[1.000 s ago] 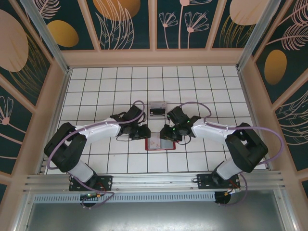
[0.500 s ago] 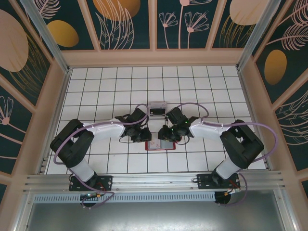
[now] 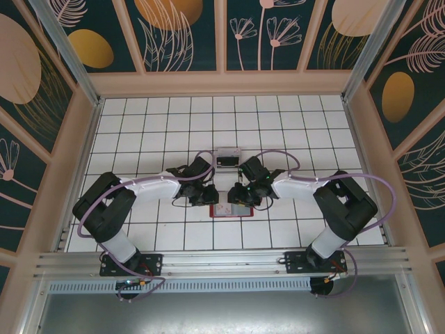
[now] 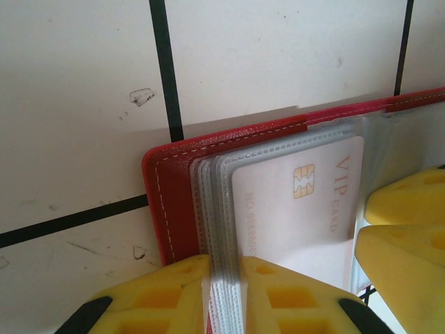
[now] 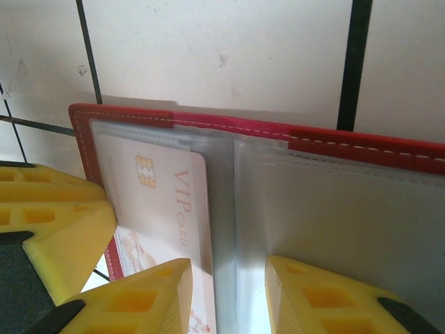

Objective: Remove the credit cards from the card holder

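All over the desk, found white tiles with black grid lines; around it, noted wood-framed teal panels with leaf and flower prints. Found red card holder lying open at mid-desk. Found left jaws nearly closed, pinching its stacked clear sleeves. Found right jaws partly spread, straddling the sleeves' centre fold. Read "VIP CARD" beside a gold chip on a pale credit card tucked in a sleeve; could not read smaller print.

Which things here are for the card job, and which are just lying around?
For the job: red card holder, VIP card tucked inside it.
Lying about: clear plastic tray beyond the holder.
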Robot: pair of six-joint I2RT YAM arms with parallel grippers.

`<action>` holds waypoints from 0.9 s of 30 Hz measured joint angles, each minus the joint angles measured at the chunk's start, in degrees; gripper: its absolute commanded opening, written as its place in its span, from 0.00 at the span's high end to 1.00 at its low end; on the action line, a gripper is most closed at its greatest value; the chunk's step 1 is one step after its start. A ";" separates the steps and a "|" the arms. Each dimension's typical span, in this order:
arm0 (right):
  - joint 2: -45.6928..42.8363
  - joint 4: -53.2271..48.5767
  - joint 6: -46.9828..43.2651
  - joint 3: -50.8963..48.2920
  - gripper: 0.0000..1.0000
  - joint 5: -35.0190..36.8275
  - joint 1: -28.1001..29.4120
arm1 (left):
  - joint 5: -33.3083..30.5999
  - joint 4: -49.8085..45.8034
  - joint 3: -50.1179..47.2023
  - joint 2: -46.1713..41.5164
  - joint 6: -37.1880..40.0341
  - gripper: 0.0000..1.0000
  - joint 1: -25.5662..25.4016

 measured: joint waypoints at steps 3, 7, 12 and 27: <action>0.09 -0.04 0.00 0.00 0.66 0.22 0.00 | 0.00 0.02 -0.07 0.00 0.00 0.79 0.00; 0.22 -0.37 0.00 0.07 0.66 0.63 0.02 | 0.00 0.17 -0.13 0.00 0.00 0.80 0.00; 0.57 -2.89 -0.15 1.64 0.66 2.60 0.50 | 0.02 0.24 -0.15 0.00 0.00 0.80 0.00; 2.23 -7.02 -0.44 4.70 0.70 5.86 2.01 | 0.02 0.24 -0.15 0.00 0.02 0.80 0.00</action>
